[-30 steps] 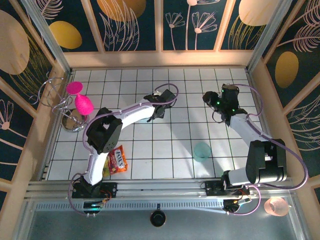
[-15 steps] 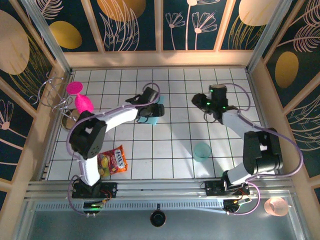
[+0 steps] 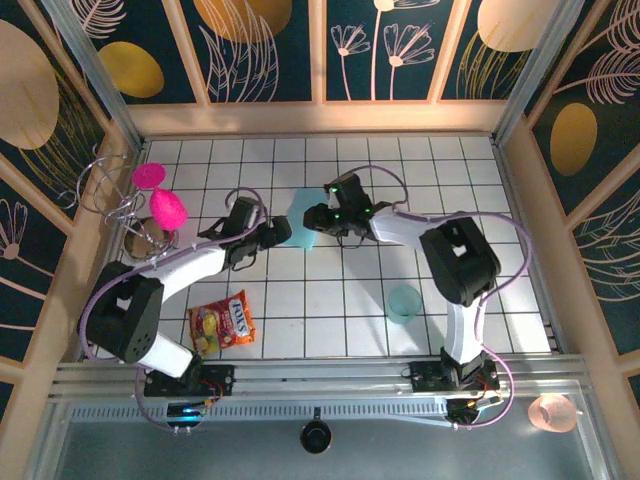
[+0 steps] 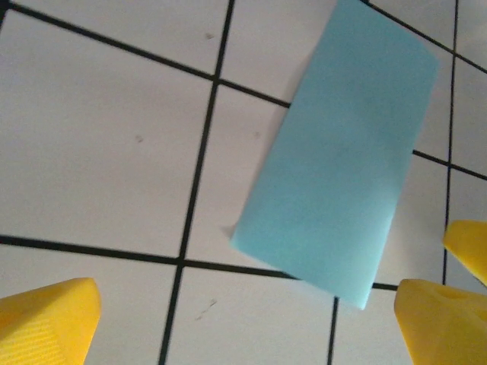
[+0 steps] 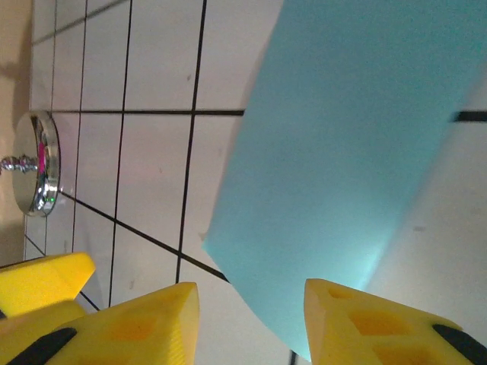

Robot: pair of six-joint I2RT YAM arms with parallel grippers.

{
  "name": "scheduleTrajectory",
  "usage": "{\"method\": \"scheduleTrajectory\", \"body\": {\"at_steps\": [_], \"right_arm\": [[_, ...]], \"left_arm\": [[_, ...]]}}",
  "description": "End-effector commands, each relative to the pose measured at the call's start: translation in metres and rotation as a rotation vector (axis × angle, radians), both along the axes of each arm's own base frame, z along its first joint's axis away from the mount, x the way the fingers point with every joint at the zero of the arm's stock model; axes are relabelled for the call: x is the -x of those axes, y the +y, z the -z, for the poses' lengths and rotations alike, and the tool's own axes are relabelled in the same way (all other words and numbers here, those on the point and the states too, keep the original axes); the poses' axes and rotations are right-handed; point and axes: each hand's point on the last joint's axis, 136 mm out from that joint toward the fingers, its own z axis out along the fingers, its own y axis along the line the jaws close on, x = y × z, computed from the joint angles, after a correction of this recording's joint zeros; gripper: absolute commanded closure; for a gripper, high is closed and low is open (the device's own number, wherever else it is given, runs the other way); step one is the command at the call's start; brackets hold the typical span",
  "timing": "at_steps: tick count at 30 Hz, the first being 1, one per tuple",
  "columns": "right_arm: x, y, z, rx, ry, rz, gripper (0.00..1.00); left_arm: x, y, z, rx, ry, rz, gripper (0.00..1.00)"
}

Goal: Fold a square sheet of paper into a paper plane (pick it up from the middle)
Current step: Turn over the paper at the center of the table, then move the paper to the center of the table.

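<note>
**Your white-tiled worktop (image 3: 480,200), seen from above.** The light-blue sheet of paper (image 3: 303,225), folded to a rectangle, sits just off centre toward 11 o'clock. You have the teal cup (image 3: 404,303) at 4 o'clock, the snack bag (image 3: 225,322) at 8 o'clock and the chrome stand (image 3: 145,245) at the 9 o'clock edge.

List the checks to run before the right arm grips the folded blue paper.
1. Left pincer clear of the thin light-blue paper sheet, folded to a rectangle: ok. Its jaws stand wide and the paper lies ahead of them, not between.
2. Right pincer open: ok. A gap shows between its fingers, with the paper's edge reaching toward it.
3. Paper flat on the white tiled table: ok in the left wrist view. From the right wrist view, cannot tell whether the near edge lifts.
4. Fold edges aligned: cannot tell.
5. Round translucent teal cup out of the way: ok. It stands apart, nearer the right arm's base.
</note>
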Motion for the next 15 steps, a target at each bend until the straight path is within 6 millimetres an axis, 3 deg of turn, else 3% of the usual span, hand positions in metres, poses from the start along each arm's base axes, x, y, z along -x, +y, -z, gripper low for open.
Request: {"method": "scheduleTrajectory", "body": {"at_steps": [1,8,15], "right_arm": [[-0.003,0.013,0.01,0.006,0.038,-0.007,0.6],[-0.005,0.009,0.044,0.093,0.077,-0.026,0.6],[0.017,-0.021,0.073,0.202,0.13,-0.076,0.61]], "left_arm": [[-0.007,0.006,-0.016,0.044,-0.071,-0.054,0.01],[0.001,0.011,-0.015,0.077,-0.057,-0.091,0.01],[0.002,-0.004,-0.024,0.145,-0.047,-0.036,0.01]]}}
